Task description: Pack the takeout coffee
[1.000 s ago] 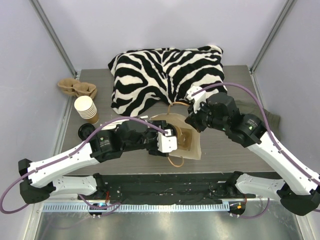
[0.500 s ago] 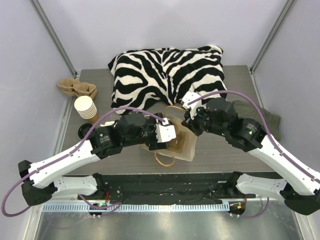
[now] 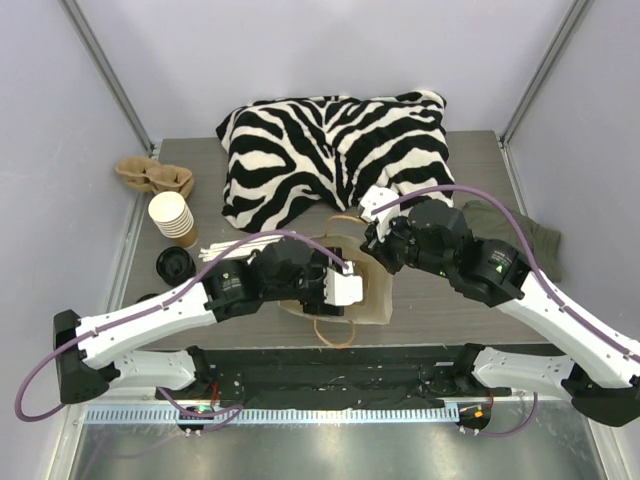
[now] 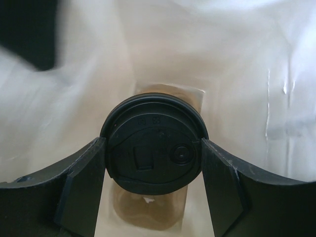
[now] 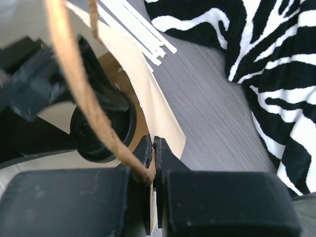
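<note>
Overhead and wrist views, packing of the takeout coffee (image 4: 154,148). I see the cup, with its round black lid facing the left wrist camera, deep inside the brown paper bag (image 3: 372,300), whose pale inner walls surround it on every side. The left gripper (image 4: 154,143) reaches into the bag's mouth and is clamped on the cup: its two dark fingers (image 4: 84,187) press against opposite edges of the lid. I cannot tell whether the cup's base rests on the bag floor. The right gripper (image 5: 152,143), at the bag's far rim, is fully closed, pinching the bag's brown cord handle (image 5: 74,74) between its tips; the cord arcs up and away from the pinch across the bag opening. A second handle loop lies flat on the grey tabletop (image 3: 430,300) at the bag's near edge. Behind the bag sits a zebra-striped cushion (image 3: 330,150). To the left I note a stack of lidless cups (image 3: 170,215), loose black lids (image 3: 173,263) just in front of it, a pulp cup carrier (image 3: 152,175) in the far corner, and white sticks (image 3: 225,250) lying beside the left arm.
</note>
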`<state>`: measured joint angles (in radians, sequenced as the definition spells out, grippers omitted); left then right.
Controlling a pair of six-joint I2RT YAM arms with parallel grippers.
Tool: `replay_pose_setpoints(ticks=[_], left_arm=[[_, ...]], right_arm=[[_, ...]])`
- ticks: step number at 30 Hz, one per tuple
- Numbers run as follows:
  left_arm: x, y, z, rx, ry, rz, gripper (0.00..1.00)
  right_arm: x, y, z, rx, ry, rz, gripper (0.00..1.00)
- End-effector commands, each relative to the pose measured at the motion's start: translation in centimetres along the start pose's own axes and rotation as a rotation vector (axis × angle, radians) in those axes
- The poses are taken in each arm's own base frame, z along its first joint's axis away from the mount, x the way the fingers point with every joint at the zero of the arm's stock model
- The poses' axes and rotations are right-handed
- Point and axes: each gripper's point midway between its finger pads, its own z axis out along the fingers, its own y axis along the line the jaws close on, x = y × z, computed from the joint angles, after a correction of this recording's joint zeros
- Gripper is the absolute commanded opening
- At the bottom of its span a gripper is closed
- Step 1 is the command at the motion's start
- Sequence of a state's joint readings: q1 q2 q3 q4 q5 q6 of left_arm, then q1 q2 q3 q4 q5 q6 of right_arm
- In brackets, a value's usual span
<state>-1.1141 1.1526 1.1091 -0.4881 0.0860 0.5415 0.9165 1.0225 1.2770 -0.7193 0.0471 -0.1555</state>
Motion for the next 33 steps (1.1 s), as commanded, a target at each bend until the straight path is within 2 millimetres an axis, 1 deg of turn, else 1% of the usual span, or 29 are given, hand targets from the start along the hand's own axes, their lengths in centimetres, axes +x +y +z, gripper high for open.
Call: replay_pose_setpoints(ticks=[1,2,3,5,6,9,10,15,19,23,27,30,33], left_arm=[[-0.6,-1.0,0.1,-0.022,-0.061,0.13,0.28],[-0.8,-0.7,-0.2,-0.05,-0.072,0.162,0.28],[0.0,-1.2,0.0,-0.046,-0.06,0.177,0.28],[0.0,-1.5,0.0,-0.053,-0.072,0.218,0.28],[0.4,-2.0,-0.1,-0.048,-0.07,0.229,0.28],[0.7,-2.8,0.0,-0.034,-0.077,0.256,0.28],[0.8,-2.3,0.1,-0.058,-0.062,0.254,0.28],[1.2,-1.6,1.0,-0.101,-0.034,0.243,0.27],[2.0,-1.2,1.9,-0.127,0.002,0.24,0.27],[3.4,-1.9,2.6,-0.116,0.042,0.251,0.26],[4.3,-2.8,3.0,-0.085,0.054,0.246,0.26],[4.8,-3.1,3.4,-0.075,0.075,0.238,0.26],[4.6,-2.7,3.7,-0.093,0.069,0.228,0.25]], right_arm=[[-1.1,0.4,-0.2,0.0,-0.062,0.01,0.01],[-1.1,0.4,-0.1,0.002,-0.065,0.014,0.01],[-1.0,0.5,0.0,-0.001,-0.064,0.019,0.01],[-1.1,0.7,0.0,-0.011,-0.07,0.018,0.01],[-1.2,0.8,0.0,-0.012,-0.073,0.017,0.01],[-1.7,1.3,0.1,-0.027,-0.088,0.009,0.01],[-1.9,1.5,0.1,-0.03,-0.093,0.001,0.01],[-1.9,2.7,0.0,-0.052,-0.099,-0.078,0.01],[-2.0,2.9,0.1,-0.041,-0.103,-0.1,0.01],[-2.3,2.8,0.2,-0.029,-0.106,-0.078,0.01],[-2.3,3.2,0.3,-0.049,-0.103,-0.07,0.01],[-2.3,3.4,0.4,-0.055,-0.103,-0.061,0.01],[-2.1,3.7,0.5,-0.07,-0.098,-0.048,0.01]])
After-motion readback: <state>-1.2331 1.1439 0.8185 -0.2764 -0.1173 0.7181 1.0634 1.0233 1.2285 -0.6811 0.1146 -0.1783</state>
